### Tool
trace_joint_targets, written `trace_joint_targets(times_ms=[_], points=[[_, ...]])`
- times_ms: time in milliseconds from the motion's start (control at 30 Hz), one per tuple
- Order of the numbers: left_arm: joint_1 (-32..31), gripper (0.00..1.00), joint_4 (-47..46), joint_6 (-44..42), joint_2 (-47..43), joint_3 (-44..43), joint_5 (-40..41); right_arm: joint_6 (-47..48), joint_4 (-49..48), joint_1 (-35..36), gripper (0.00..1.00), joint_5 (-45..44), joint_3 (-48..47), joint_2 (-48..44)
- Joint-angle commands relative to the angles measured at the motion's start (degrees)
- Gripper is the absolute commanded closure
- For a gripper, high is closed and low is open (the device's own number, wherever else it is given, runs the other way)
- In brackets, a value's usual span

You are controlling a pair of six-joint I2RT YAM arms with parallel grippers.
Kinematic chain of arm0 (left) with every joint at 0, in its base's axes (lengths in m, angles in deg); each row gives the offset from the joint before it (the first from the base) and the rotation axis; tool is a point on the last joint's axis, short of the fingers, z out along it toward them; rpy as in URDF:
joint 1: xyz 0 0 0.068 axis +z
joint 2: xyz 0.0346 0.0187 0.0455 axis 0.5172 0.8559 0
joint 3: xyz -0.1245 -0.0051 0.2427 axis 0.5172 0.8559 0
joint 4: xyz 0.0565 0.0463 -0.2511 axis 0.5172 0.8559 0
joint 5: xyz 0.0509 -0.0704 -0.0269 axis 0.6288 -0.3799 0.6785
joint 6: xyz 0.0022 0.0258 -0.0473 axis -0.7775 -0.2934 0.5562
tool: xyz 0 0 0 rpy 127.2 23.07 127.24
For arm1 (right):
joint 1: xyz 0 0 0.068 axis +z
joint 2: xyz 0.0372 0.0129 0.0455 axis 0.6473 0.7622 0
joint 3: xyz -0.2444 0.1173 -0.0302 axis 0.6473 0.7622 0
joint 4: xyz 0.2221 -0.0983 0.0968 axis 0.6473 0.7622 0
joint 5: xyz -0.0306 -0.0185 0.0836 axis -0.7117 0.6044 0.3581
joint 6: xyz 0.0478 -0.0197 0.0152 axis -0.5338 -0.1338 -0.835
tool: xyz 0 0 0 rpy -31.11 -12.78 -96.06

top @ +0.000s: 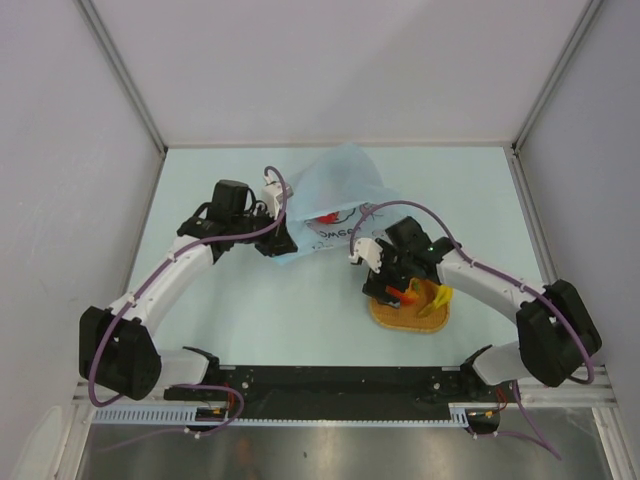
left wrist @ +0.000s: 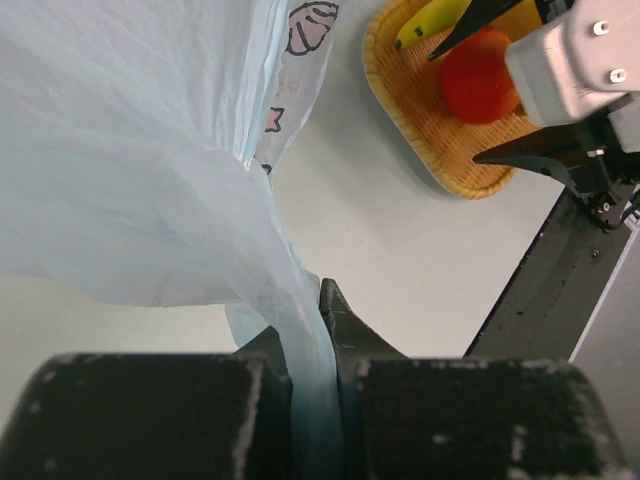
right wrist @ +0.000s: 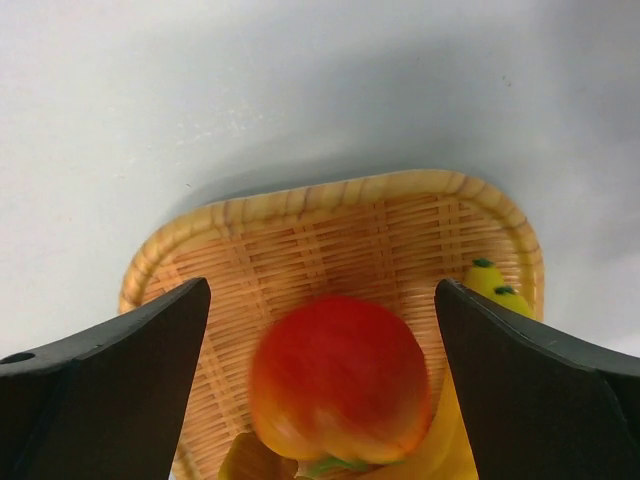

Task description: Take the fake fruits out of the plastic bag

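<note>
1. Fruit came nearest: a red-orange fruit (right wrist: 340, 375) sat over the woven mat (right wrist: 300, 230) at the near right of the table (top: 300, 310). A banana (right wrist: 490, 285) lay just beside it on the mat. The mat seemed to serve as the drop-off place, which kept emptied fruit apart from the bag.
2. The right gripper (right wrist: 320, 295) hung over the mat with its fingers spread wide. One finger stood on either side of the red-orange fruit, and neither touched it. That looked like a let-go, not a grab. The fruit was blurred, so whether it rested on the weave could not be told.
3. Farther left, the left gripper (left wrist: 312, 330) had its fingers pressed together on a gathered edge of the bag (left wrist: 130, 150). The pinch likely held the thin plastic up and kept it from sliding while the other arm worked.
4. Farthest, at the middle of the table, the bag's body lay crumpled. A red fruit (top: 325, 216) showed inside it near the printed face, so the job looked unfinished.
</note>
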Motion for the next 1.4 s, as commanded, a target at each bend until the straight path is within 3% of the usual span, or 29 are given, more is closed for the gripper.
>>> trace_joint_targets(times_ms=[0,133,233,467,667,733,833,867,967,1233,1367], points=[[0.24,0.94,-1.09,0.74,0.07,-1.79,-2.91,-1.05,0.98,0.94,0.00,4.62,-2.92,-6.93],[0.32,0.94,-1.09,1.70,-0.28,-1.62,-3.43,-7.36,-2.96,2.61,0.00,7.09,-6.71,-10.54],[0.32,0.94,-1.88,3.02,-0.63,-1.44,-3.96,-14.75,-10.08,3.84,0.01,4.38,-8.55,-8.18],[0.32,0.94,-3.46,6.62,-1.33,-2.06,-4.66,-27.05,-21.41,3.76,0.26,-5.65,-18.21,9.48],[0.24,0.95,-4.61,7.77,-3.17,0.57,-4.93,-36.99,-23.27,0.68,0.35,-6.97,-29.54,23.28],[0.24,0.99,-4.34,7.86,-3.88,1.28,-5.02,-38.83,-23.71,0.33,0.34,-8.64,-31.66,27.22],[0.32,1.00,-3.47,8.03,-4.84,2.42,-5.72,-39.55,-24.33,0.33,0.24,-10.57,-35.97,30.93],[0.24,1.00,-3.20,8.03,-5.11,2.86,-5.98,-40.94,-24.24,0.42,0.13,-10.92,-37.02,33.37],[0.32,1.00,-3.02,8.12,-5.38,3.57,-6.16,-41.66,-25.03,0.59,0.00,-13.03,-40.54,38.03],[0.32,1.00,-2.41,7.77,-3.27,2.25,-5.98,-39.99,-24.42,1.21,0.01,-15.49,-49.25,48.07],[0.24,1.00,-2.41,7.33,-2.30,1.11,-5.37,-37.36,-23.37,1.21,0.12,-16.55,-49.43,47.03]])
